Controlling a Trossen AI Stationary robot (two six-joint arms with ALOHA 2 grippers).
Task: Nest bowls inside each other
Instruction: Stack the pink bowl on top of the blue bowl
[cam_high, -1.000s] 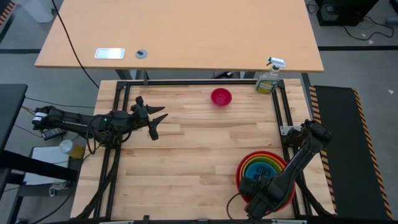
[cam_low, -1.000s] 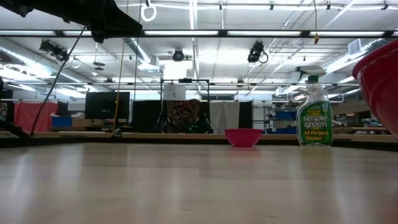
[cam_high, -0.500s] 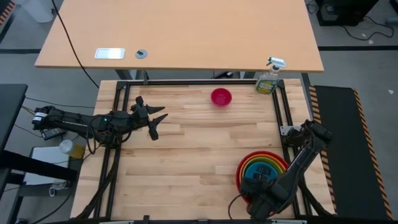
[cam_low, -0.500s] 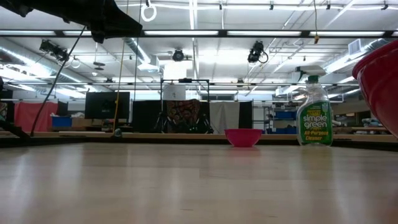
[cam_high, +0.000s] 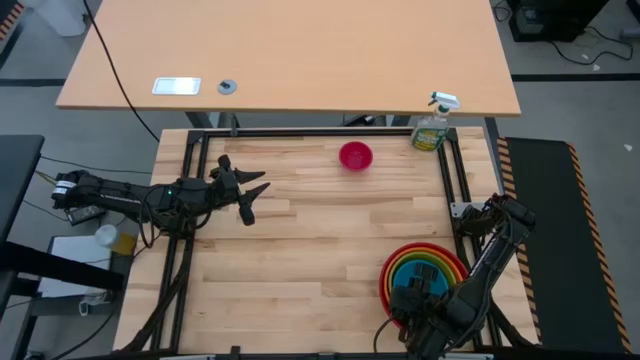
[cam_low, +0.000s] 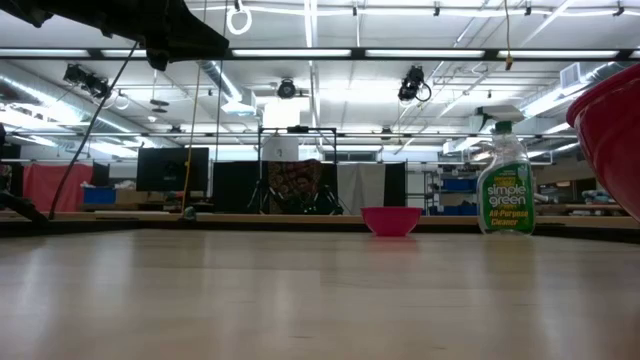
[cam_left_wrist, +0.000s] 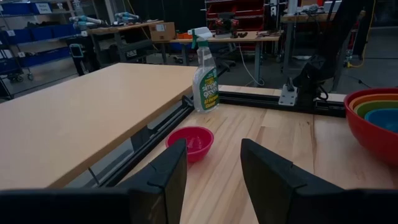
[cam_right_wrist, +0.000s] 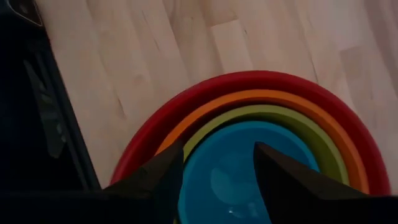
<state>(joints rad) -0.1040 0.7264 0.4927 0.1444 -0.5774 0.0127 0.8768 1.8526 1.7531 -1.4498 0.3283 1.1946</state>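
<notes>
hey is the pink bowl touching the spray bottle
Apart. The high view shows bare wood between the pink bowl and the spray bottle; the left wrist view shows the same gap.
</notes>
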